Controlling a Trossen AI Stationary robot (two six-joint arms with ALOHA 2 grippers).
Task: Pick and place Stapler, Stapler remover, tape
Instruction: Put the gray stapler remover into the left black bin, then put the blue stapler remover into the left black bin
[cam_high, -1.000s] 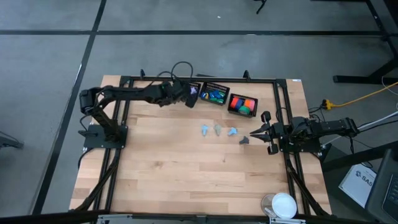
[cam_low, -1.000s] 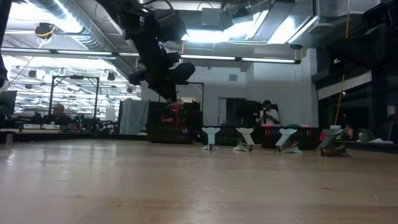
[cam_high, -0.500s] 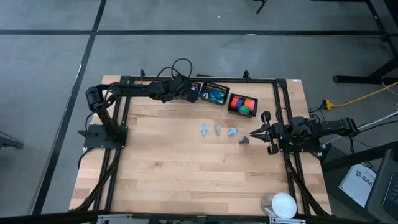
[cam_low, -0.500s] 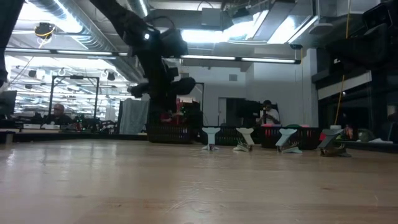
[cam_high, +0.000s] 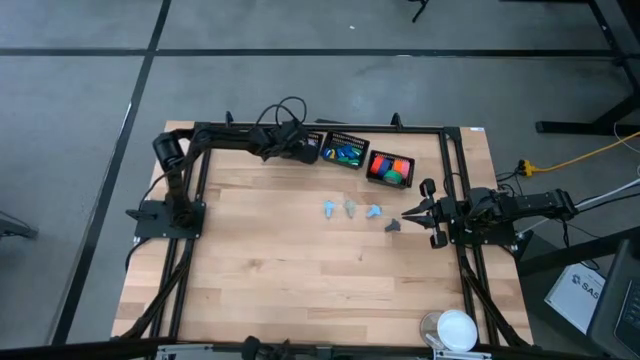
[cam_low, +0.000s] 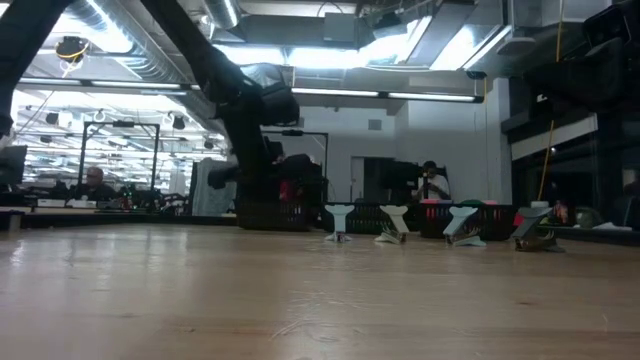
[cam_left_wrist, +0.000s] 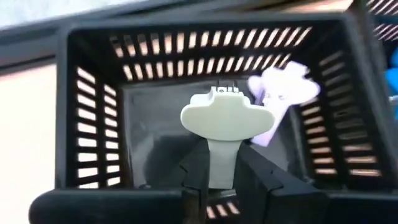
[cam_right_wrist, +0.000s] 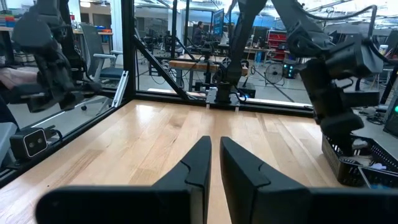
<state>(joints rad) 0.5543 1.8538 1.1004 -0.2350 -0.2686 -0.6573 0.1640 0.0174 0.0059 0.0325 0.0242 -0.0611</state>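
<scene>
The left gripper (cam_left_wrist: 222, 177), jaws pinching a pale staple remover (cam_left_wrist: 222, 121), hangs over a black slotted basket (cam_left_wrist: 93, 106) holding a lilac one (cam_left_wrist: 280, 93); blue-green tape (cam_high: 345, 154) fills the neighbouring basket (cam_high: 346, 139); the right gripper (cam_high: 416, 214), jaws pressed together, waits at the desk's (cam_high: 270, 290) right edge.

Left claw (cam_left_wrist: 222, 177) lower now (over basket (cam_left_wrist: 93, 112)).

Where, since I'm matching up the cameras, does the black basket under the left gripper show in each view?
High view: the black basket is at the table's far edge, leftmost of three, partly under the left gripper.
Low view: left of centre, behind the arm.
Left wrist view: fills the picture; the cream staple remover is held over it.
Right wrist view: probably at the right edge.
Shared landmark: the left gripper.
</scene>
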